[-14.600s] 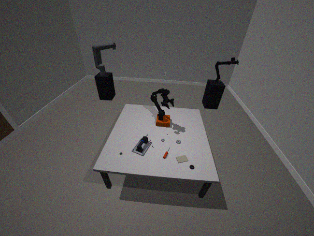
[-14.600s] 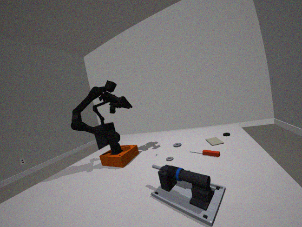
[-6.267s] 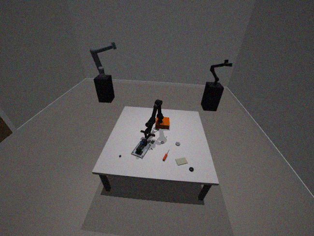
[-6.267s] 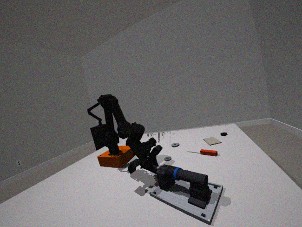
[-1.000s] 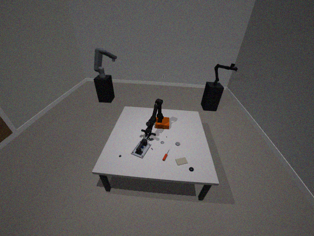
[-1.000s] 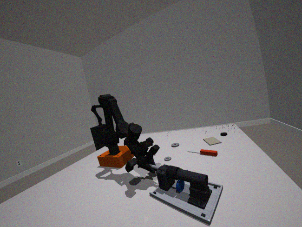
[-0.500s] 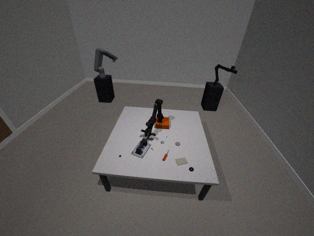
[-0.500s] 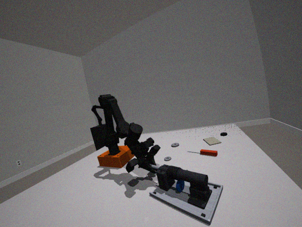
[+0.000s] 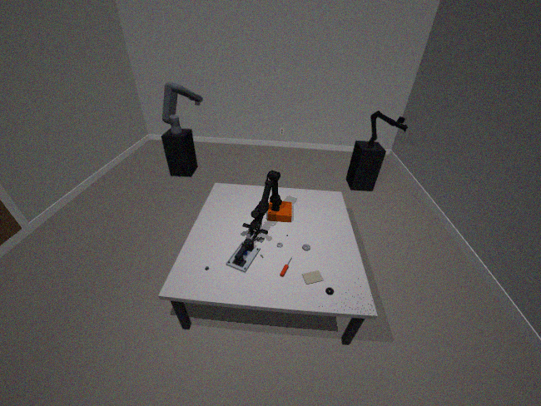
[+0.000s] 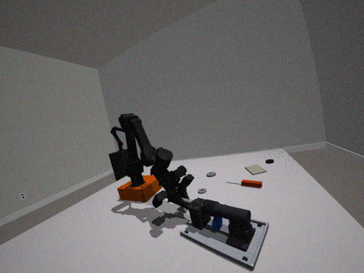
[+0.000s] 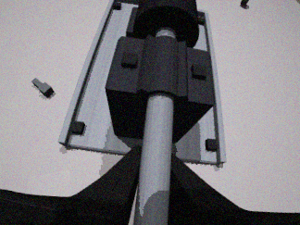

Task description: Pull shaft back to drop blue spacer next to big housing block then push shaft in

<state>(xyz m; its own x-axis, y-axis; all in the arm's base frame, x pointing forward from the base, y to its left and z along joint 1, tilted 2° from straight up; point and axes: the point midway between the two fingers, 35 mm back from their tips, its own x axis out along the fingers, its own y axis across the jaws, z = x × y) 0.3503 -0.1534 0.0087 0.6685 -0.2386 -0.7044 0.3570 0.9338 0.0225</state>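
My gripper (image 9: 252,238) (image 10: 183,201) (image 11: 150,154) is shut on the light grey shaft (image 10: 187,201) (image 11: 159,124), just outside the near dark block (image 10: 199,216) (image 11: 125,80). The shaft runs into that block, and a short bit of it shows beyond in the wrist view. A thick dark cylinder (image 10: 224,210) spans from there to the far dark block (image 10: 239,226). The blue spacer (image 10: 217,224) is upright between the blocks, its lower part showing below the cylinder; its top is hidden, so I cannot tell whether it hangs or rests. All sit on the grey base plate (image 9: 250,263) (image 10: 210,240) (image 11: 98,98).
A red screwdriver (image 9: 284,269) (image 10: 251,183), a tan square (image 9: 312,277) (image 10: 255,169) and a black ring (image 9: 329,290) (image 10: 269,161) lie off to the side. Two grey rings lie nearer the arm. A small grey and black piece (image 11: 43,87) lies beside the plate.
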